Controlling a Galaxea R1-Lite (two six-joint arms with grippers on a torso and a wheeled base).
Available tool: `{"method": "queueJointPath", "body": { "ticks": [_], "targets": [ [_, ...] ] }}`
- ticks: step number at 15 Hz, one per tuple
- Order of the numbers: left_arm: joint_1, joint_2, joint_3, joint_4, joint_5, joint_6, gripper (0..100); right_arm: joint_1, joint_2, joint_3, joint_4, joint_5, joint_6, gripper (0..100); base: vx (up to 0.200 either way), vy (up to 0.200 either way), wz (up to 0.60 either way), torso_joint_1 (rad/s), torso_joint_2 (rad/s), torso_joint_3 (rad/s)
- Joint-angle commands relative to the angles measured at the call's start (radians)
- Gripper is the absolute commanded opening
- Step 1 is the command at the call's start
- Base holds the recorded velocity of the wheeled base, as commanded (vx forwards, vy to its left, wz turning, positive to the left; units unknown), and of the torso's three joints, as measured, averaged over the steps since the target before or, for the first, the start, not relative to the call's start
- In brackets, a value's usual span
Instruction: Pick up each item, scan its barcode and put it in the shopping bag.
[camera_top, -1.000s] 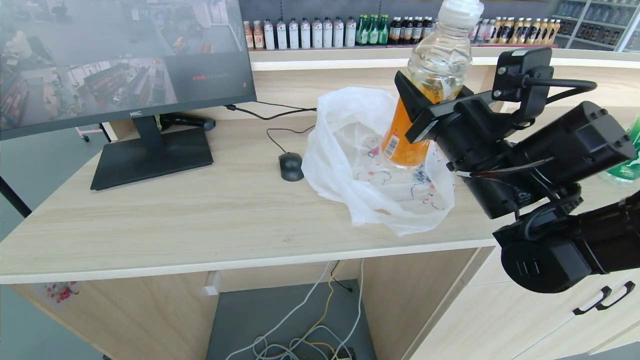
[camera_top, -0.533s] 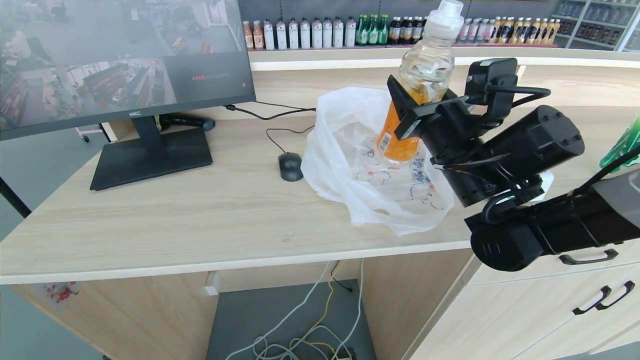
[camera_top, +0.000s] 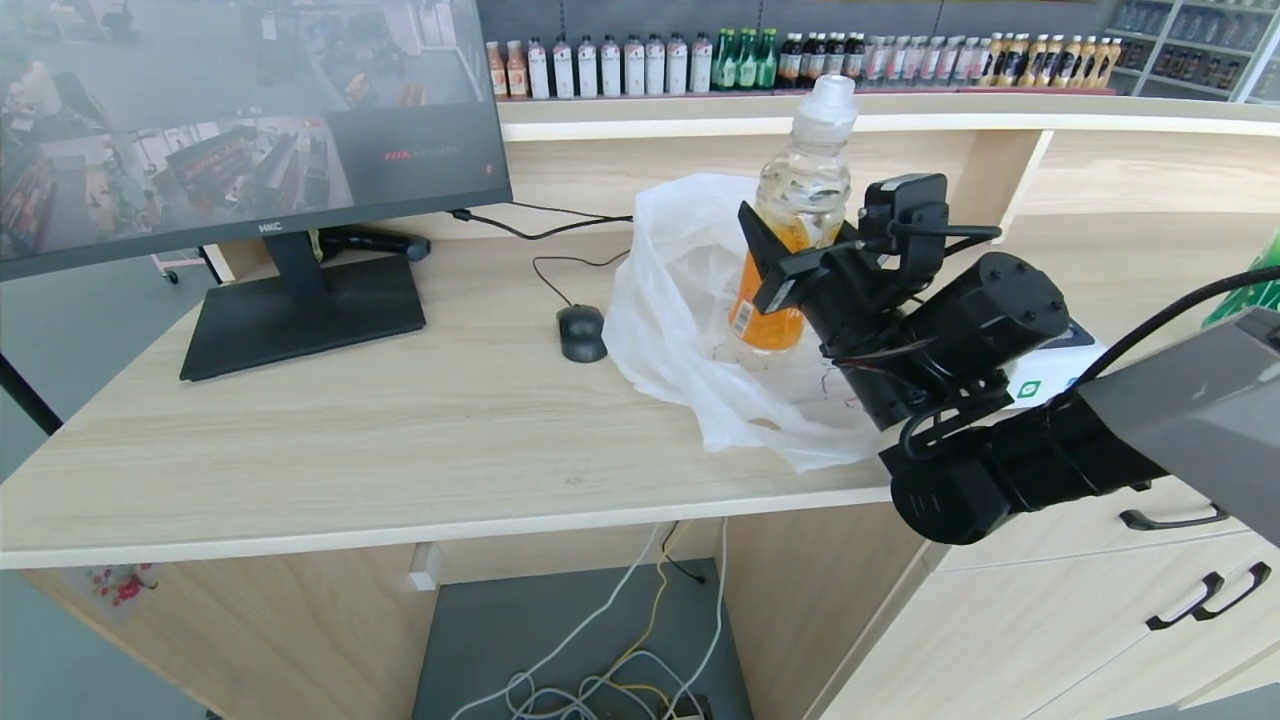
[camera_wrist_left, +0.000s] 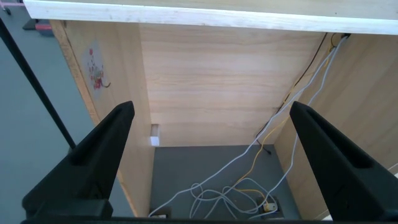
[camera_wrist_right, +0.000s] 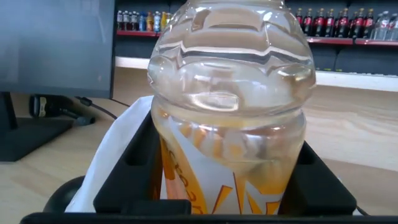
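Right claw (camera_top: 768, 258) clenched on orange drink bottle (camera_top: 803, 190) | sinks from upper right toward frame centre | base now inside white shopping bag (camera_top: 672, 300) on counter (camera_top: 400, 420) | release looks next | left claw (camera_wrist_left: 211, 134) spread, empty

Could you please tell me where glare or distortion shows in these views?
Head view: the front edge of the counter bows slightly, lens bend. Right wrist view: bright highlights streak the bottle held in the right tool. Left wrist view: even light, no glare.

light: bright, even | shadows: soft under desk (camera_top: 400, 430) | glare: highlights on bottle (camera_wrist_right: 230, 93)
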Motion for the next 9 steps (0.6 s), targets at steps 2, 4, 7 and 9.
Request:
{"method": "queueJointPath", "body": {
  "ticks": [2, 4, 7, 9],
  "targets": [
    [0.001, 0.000, 0.000, 0.000, 0.000, 0.001, 100, -0.001, 0.032, -0.004, -0.002, -0.001, 0.000, 0, 0.000, 0.000, 0.00, 0.000, 0.00, 0.000],
    [0.001, 0.000, 0.000, 0.000, 0.000, -0.001, 100, 0.001, 0.036, -0.004, -0.002, -0.001, 0.000, 0, 0.000, 0.000, 0.00, 0.000, 0.00, 0.000],
    [0.001, 0.000, 0.000, 0.000, 0.000, -0.001, 100, 0.001, 0.042, -0.004, -0.002, -0.001, 0.000, 0, 0.000, 0.000, 0.00, 0.000, 0.00, 0.000],
    [0.001, 0.000, 0.000, 0.000, 0.000, 0.001, 100, 0.001, 0.044, -0.004, -0.002, -0.001, 0.000, 0, 0.000, 0.000, 0.00, 0.000, 0.00, 0.000]
  ]
}}
